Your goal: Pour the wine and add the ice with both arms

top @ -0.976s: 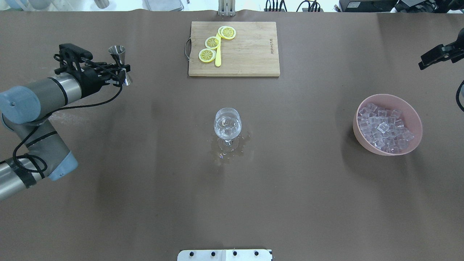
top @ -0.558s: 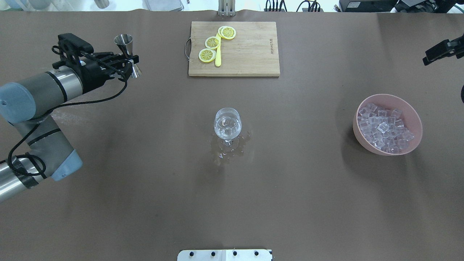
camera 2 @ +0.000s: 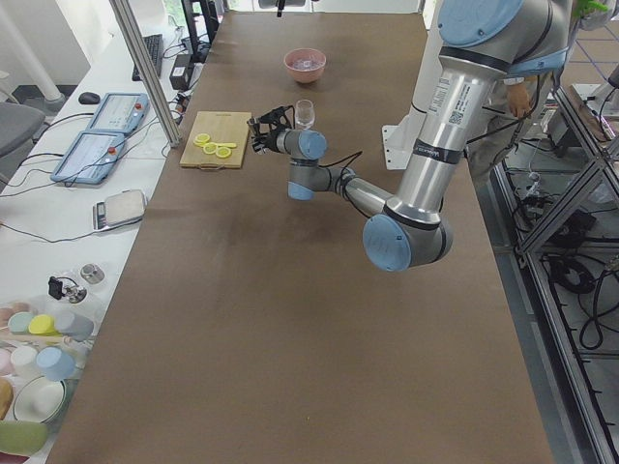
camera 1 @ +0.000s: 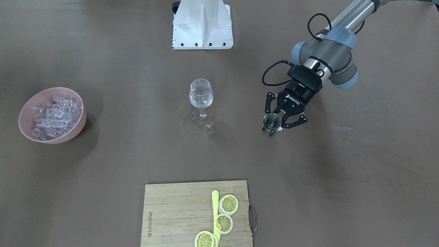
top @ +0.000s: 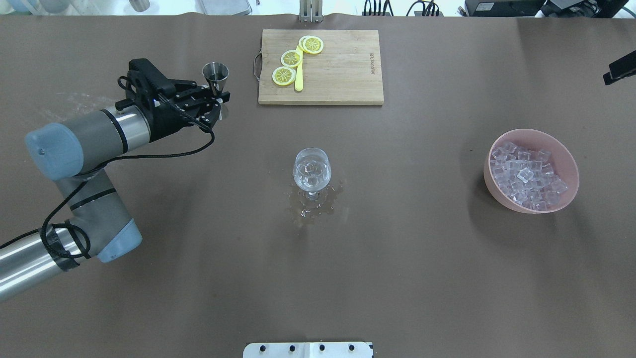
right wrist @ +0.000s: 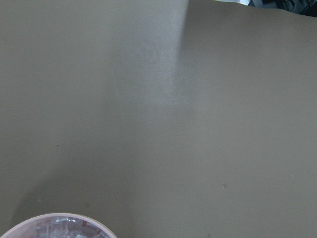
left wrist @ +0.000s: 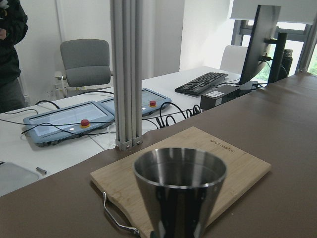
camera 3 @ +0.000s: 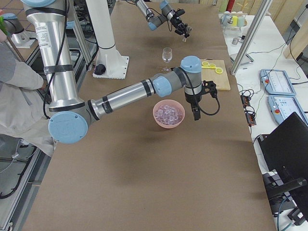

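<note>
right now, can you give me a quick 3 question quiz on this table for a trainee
1. True or false: the left gripper holds a metal cup.
2. Which lies on the wooden board? A lemon slices; B a spoon; C a bottle.
3. Fill in: the spilled liquid sits round the foot of the ____.

Key: 1 true; 2 A; 3 glass.

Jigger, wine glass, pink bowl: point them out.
jigger [top: 215, 75], overhead view, upper cone.
wine glass [top: 311, 169], overhead view, its bowl.
pink bowl [top: 562, 149], overhead view, bare inner wall.
</note>
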You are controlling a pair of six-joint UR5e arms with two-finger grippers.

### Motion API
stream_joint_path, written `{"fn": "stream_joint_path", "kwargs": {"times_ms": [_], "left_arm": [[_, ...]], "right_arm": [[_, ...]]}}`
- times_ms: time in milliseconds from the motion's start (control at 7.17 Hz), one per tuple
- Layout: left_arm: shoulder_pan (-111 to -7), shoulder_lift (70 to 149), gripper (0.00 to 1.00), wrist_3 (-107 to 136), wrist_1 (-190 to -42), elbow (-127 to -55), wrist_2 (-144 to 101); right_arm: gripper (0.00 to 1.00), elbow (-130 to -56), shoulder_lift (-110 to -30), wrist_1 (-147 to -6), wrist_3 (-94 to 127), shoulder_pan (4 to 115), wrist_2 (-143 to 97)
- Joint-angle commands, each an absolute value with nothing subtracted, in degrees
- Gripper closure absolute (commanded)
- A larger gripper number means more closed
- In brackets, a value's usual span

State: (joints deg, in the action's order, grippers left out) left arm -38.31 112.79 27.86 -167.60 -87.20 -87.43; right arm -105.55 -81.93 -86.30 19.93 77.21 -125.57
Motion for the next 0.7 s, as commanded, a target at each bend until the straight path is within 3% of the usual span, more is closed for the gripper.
{"fn": "stream_joint_path", "kwargs": {"times_ms": [0,558], "left_arm": [[-37.4,113.9,1.00,26.7,-161.1,-93.4,-87.8],[-36.2,114.7,1.00,24.2,-155.9,-100.6,-87.1]], "right_arm": [[0.12,-106.9,-83.7,-86.3,21.9,78.7,-126.2],[0.08,-107.6,-83.6,-86.4,24.1,80.3,-130.7]]}}
